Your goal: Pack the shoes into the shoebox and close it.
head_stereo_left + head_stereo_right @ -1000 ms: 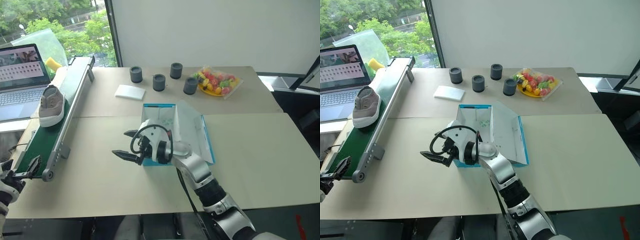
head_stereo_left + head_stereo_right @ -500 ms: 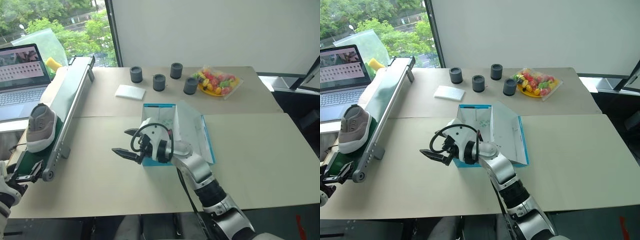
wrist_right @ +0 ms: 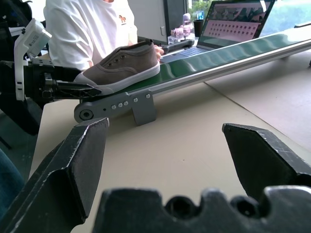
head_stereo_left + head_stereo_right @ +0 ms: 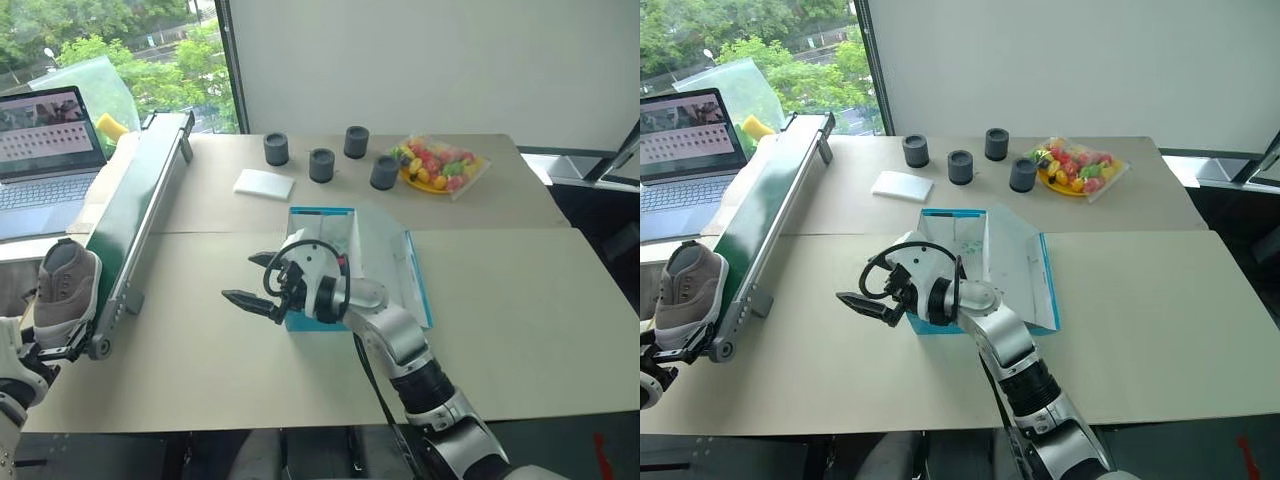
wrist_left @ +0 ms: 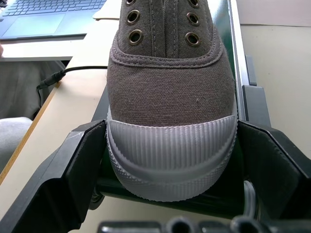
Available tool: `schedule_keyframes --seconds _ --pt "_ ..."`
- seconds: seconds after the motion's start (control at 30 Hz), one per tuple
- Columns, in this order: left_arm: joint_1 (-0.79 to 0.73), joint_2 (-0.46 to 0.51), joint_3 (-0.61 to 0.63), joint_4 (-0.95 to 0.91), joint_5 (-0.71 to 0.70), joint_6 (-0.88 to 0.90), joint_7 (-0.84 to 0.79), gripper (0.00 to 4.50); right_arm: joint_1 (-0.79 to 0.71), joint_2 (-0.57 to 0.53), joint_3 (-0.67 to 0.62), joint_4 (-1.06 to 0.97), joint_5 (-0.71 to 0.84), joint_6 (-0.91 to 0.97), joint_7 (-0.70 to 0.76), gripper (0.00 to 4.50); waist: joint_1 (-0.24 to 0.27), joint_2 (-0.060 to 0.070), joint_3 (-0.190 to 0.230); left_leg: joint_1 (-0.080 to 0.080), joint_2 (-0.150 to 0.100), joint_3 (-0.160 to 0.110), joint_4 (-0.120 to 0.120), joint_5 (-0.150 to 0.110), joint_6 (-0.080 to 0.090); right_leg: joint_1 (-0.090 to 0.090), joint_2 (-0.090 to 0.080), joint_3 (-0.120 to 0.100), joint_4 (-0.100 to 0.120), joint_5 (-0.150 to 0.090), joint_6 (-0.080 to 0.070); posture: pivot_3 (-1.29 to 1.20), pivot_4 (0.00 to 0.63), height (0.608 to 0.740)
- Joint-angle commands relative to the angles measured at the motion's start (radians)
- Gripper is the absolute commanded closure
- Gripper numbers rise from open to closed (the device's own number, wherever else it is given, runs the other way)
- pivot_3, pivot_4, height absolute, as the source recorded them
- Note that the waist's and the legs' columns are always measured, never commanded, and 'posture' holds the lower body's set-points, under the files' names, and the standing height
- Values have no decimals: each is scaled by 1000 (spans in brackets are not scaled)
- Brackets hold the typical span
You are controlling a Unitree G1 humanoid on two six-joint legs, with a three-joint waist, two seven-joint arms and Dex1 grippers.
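We've got the shoe (image 5: 171, 92) toe-first between our wide-open left pincer (image 5: 170, 165), long axis along it; right pincer (image 4: 258, 281) wide, empty.

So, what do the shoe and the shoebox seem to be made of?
The sneaker: woven grey-taupe canvas upper with metal-looking eyelets; its white ribbed toe cap looks like matte rubber. The shoebox: probably thin cardboard, turquoise outside and white inside, judging by its flat folded lid.
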Motion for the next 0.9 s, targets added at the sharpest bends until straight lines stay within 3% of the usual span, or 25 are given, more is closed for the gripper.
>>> schedule_keyframes --seconds 0.03,0.1,0.37,0.9 --pt "-17 27 7 -15 -7 -4 -1 735 -35 16 -33 -60 39 13 -11 0 3 0 0 0 0 0 0 0 0 0 0 0 0 0 0 0 150 731" --pt "-19 32 10 -13 -10 -4 -6 1351 -44 20 -41 -63 44 20 -15 0 4 0 0 0 0 0 0 0 0 0 0 0 0 0 0 0 150 731" --pt "-17 41 13 -20 -13 6 -2 3029 -60 17 -47 -62 59 27 -28 0 -4 0 0 1 0 0 0 0 0 0 0 0 1 0 0 0 150 731" --pt "-15 29 6 -29 -5 15 26 3029 -77 19 -64 -54 60 30 -28 0 -8 0 0 1 1 0 0 0 0 0 1 0 1 1 -1 0 150 731"
